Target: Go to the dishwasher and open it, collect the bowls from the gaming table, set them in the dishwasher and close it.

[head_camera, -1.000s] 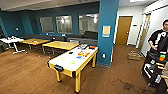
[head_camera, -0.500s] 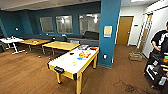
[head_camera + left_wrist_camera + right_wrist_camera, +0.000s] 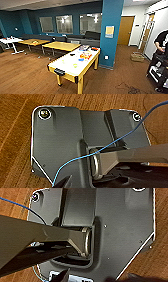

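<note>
The gaming table point(image 3: 75, 63) stands mid-room in the head view, with a glossy white top, yellow frame and legs, and a black slot at its near end. Several small items lie on it: a pale greenish one point(image 3: 75, 65) near the middle, colourful ones point(image 3: 85, 55) further along, and more at the far end point(image 3: 84, 47). They are too blurred to tell which are bowls. The dishwasher is out of view. In both wrist views, brown wood floor point(image 3: 15, 131) point(image 3: 15, 203) lies beneath the robot's dark plate.
A teal pillar point(image 3: 111, 32) rises just right of the table's far end. Low yellow tables point(image 3: 61, 45) and a dark sofa point(image 3: 85, 37) line the back wall. A person point(image 3: 161, 47) stands at a dark cart point(image 3: 157, 72) at the right. A basket point(image 3: 137, 57) sits near the wooden door point(image 3: 125, 30).
The whole head view has shifted a little since one second ago, so the camera moved. The table and the person stay roughly where they were.
</note>
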Robot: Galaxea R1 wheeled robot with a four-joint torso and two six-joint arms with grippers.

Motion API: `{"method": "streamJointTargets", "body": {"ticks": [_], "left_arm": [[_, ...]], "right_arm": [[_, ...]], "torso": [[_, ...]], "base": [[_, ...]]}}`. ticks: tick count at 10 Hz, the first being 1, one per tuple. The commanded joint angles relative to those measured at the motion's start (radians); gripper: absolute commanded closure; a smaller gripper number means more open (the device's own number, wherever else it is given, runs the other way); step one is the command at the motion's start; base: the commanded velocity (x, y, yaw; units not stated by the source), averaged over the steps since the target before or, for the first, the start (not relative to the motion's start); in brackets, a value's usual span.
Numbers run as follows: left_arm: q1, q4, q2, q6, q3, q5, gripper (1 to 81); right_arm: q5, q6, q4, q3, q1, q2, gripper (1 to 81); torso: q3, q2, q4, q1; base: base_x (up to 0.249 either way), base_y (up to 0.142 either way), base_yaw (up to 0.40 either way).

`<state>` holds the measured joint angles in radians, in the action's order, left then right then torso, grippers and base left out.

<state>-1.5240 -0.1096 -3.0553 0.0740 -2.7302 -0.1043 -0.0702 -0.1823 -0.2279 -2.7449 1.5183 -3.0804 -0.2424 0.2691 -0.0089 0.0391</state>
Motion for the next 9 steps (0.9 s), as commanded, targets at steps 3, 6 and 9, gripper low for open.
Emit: {"method": "streamJointTargets", "body": {"ticks": [3, 6, 9], "left_arm": [[0.049, -0.007, 0.002, -0.008, 0.003, 0.047, 1.0], [0.049, -0.004, 0.002, -0.008, 0.003, 0.047, 1.0], [0.049, -0.004, 0.002, -0.008, 0.003, 0.047, 1.0]], "right_arm": [[-0.051, 0.004, 0.009, 0.001, -0.046, -0.003, 1.0], [-0.051, 0.004, 0.009, 0.001, -0.046, -0.003, 1.0], [-0.051, 0.004, 0.009, -0.001, -0.046, -0.003, 1.0]], "torso": [[0.0, 0.0, 0.0, 0.0], [0.0, 0.0, 0.0, 0.0], [0.0, 0.0, 0.0, 0.0]], "base": [[0.127, 0.076, 0.0], [0.113, 0.091, 0.0], [0.103, 0.099, 0.0]]}}
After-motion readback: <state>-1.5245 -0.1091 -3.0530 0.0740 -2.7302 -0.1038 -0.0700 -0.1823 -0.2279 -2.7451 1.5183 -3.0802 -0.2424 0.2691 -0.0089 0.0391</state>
